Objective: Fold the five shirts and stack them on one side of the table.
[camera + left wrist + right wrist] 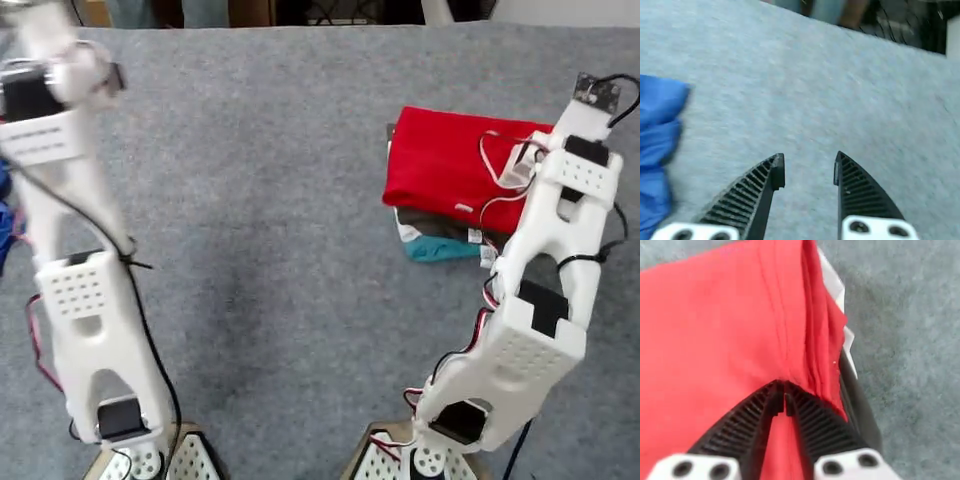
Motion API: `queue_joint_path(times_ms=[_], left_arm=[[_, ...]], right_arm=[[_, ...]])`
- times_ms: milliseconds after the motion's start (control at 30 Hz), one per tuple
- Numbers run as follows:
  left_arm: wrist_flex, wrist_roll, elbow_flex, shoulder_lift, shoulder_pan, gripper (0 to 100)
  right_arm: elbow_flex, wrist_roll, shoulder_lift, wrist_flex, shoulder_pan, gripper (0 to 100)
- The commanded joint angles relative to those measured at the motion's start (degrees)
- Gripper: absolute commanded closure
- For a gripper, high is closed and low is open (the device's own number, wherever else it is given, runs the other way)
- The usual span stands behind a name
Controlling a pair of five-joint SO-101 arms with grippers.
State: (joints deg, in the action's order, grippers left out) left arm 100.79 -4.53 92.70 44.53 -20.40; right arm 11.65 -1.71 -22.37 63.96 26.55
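Red shirt (pixel 450 165) tops the stack (pixel 440 245) on the table's (pixel 250 200) right. It looks soft and limp, so pinch its folded edge. Your right gripper (pixel 783 396) is closed on it; your left gripper (pixel 809 172) gapes empty near a blue shirt (pixel 657 125).

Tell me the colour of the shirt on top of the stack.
The top shirt is red, clearest in the right wrist view.
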Motion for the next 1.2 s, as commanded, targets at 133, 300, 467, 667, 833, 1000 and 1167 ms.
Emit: queue_joint_path(times_ms=[133,300,467,667,833,1000,1167], left_arm=[[0.26,0.97,2.51,-9.41,-16.04,82],[0.26,6.59,-7.43,-12.84,-28.88,81],[0.18,13.27,-28.70,-14.51,-37.76,80],[-14.86,15.30,-53.49,-10.37,-41.36,75],[-22.42,15.56,-62.73,-5.71,-41.36,76],[-22.51,15.56,-61.76,-0.53,-40.48,85],[-20.31,15.38,-57.10,3.25,-40.22,98]], right_arm=[[18.42,0.00,5.41,14.24,-4.92,98.4],[26.33,0.00,8.40,19.08,-11.34,98.4],[30.64,0.00,10.24,22.86,-18.20,98.4],[32.04,0.00,11.03,26.20,-26.90,98.4],[31.78,0.00,10.77,26.29,-30.59,98.4],[31.78,0.00,11.03,26.37,-31.38,98.4],[31.78,0.00,11.03,29.71,-31.30,98.4]])
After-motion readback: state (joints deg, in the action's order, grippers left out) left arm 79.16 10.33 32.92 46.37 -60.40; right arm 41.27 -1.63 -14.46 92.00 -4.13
